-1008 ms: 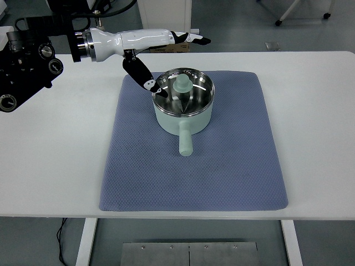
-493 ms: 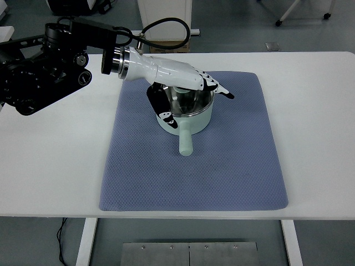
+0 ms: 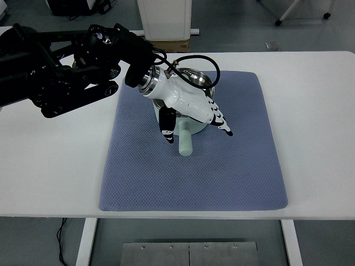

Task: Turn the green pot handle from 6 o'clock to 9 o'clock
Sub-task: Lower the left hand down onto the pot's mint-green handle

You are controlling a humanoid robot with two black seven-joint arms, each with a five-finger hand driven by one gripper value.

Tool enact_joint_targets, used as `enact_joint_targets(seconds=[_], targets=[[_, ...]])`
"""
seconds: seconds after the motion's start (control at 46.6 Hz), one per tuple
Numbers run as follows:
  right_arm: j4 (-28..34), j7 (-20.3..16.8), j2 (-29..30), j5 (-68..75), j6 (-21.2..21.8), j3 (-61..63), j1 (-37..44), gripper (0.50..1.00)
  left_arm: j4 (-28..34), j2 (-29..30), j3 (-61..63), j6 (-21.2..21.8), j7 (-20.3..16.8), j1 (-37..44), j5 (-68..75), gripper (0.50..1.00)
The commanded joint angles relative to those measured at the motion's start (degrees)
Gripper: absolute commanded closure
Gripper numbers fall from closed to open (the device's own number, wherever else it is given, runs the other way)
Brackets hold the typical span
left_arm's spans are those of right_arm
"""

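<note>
Green pot (image 3: 191,128) is sitting on the blue mat (image 3: 222,172), handle (image 3: 184,143) pointing toward the mat's near edge. Left hand (image 3: 194,111) is hovering over the pot, fingers (image 3: 222,123) spread, thumb (image 3: 166,126) just left of the handle, gripping nothing.

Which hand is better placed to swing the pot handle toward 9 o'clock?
Left. The left hand hangs over the green pot, thumb beside the handle. No right arm shows.
</note>
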Motion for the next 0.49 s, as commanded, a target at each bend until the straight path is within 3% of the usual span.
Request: enact_joint_targets(seconds=[0.0, 0.472], targets=[[0.0, -0.03, 0.0, -0.01, 0.0, 0.0, 0.0, 0.5, 0.0, -0.25, 0.99, -0.61, -0.01, -1.03, 0.19, 0.5], [0.0, 0.06, 0.0, -0.01, 0.0, 0.0, 0.0, 0.5, 0.0, -2.8, 6.44, -0.7, -0.01, -0.77, 0.28, 0.5]])
